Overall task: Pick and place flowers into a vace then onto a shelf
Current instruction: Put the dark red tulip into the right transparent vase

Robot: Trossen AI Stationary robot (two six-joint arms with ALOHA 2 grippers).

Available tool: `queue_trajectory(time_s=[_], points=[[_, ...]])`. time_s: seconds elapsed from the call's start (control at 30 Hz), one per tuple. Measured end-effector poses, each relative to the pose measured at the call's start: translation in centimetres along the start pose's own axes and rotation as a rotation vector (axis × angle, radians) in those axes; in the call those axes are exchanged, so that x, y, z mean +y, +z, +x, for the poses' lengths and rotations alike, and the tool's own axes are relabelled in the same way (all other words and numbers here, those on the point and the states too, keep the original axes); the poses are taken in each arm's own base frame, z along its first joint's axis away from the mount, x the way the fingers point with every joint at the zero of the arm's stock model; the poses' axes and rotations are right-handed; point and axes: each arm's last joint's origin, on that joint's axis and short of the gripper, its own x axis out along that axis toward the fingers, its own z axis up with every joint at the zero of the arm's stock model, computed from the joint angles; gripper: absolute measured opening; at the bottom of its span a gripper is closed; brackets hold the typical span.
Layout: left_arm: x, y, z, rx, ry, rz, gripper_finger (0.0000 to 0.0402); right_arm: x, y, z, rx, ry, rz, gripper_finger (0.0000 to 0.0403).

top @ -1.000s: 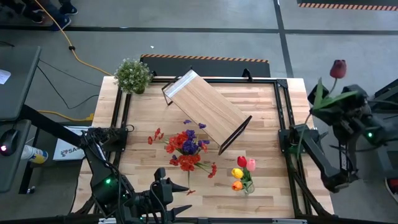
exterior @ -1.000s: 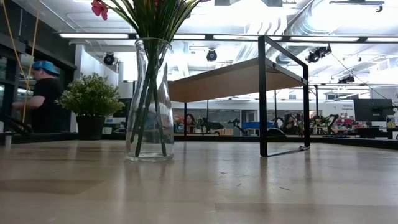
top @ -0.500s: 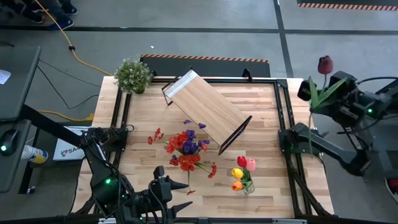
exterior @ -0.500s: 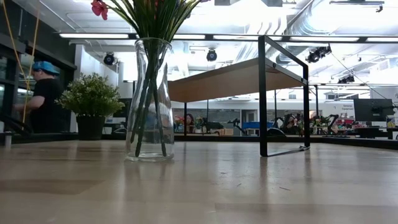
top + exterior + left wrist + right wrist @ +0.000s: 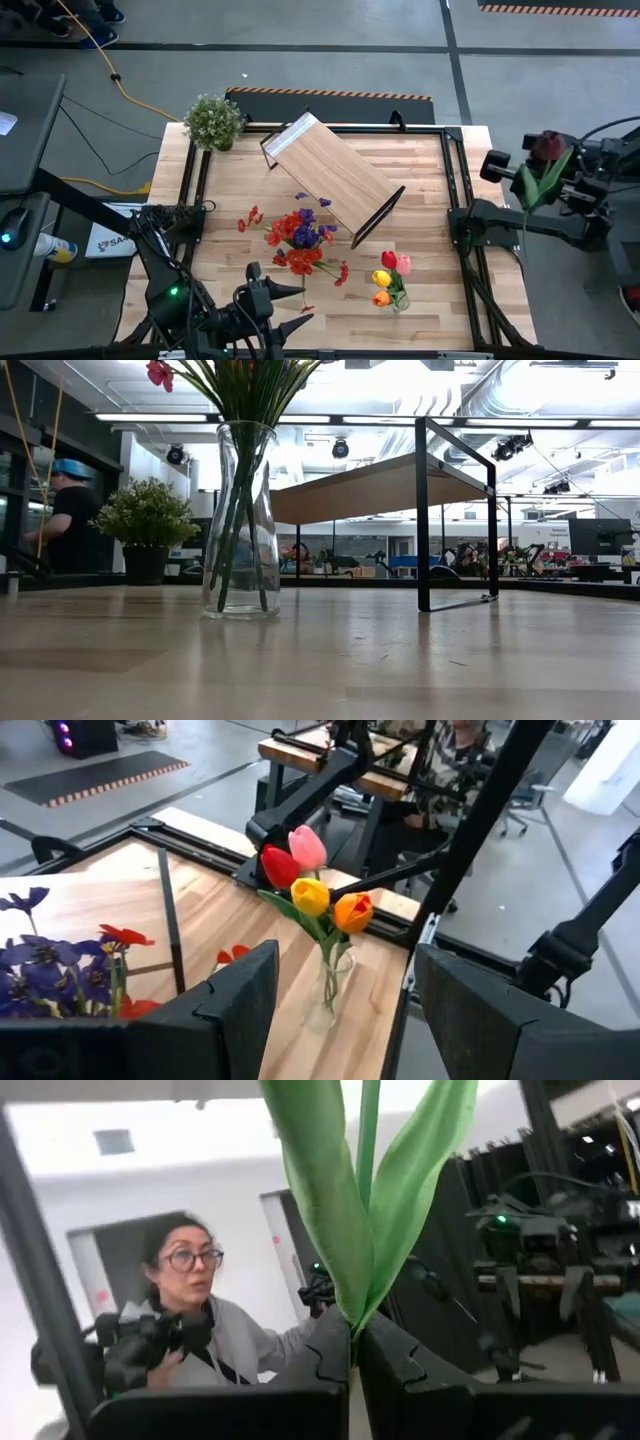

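On the plank table [image 5: 420, 170], tilted shelf [image 5: 330, 180], flowers in vases, left tool [image 5: 285, 308] apart, right tool [image 5: 352, 1348] clamped on maroon tulip [image 5: 548, 145] off-table.

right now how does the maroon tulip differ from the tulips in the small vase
The maroon tulip is a single stem, gripped by the shut right claw off past the table's right edge. The four tulips, red, pink, yellow and orange, stand bunched in a small glass vase on the table, with no claw on them. All have green stems and leaves.
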Motion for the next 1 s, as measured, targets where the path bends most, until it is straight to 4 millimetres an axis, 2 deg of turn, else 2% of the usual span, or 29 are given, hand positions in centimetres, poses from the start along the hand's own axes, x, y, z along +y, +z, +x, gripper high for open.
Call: queue_trajectory(time_s=[0.17,0.53,0.73,1.0], points=[[-0.3,0.2,0.0,-0.013,-0.015,-0.032,0.0266,-0.3,-0.2,0.2,0.016,0.024,-0.108,0.0000],[-0.2,0.2,0.0,-0.010,-0.016,-0.024,0.0266,-2.7,-1.3,0.5,0.040,-0.031,-0.223,0.0000],[-0.2,0.2,0.0,-0.009,-0.016,-0.023,0.0266,-2.5,-1.9,0.8,0.031,-0.008,-0.325,0.0000],[-0.2,0.2,0.0,-0.009,-0.016,-0.024,0.0266,-3.7,-4.1,1.6,0.036,0.023,-0.293,0.0000]])
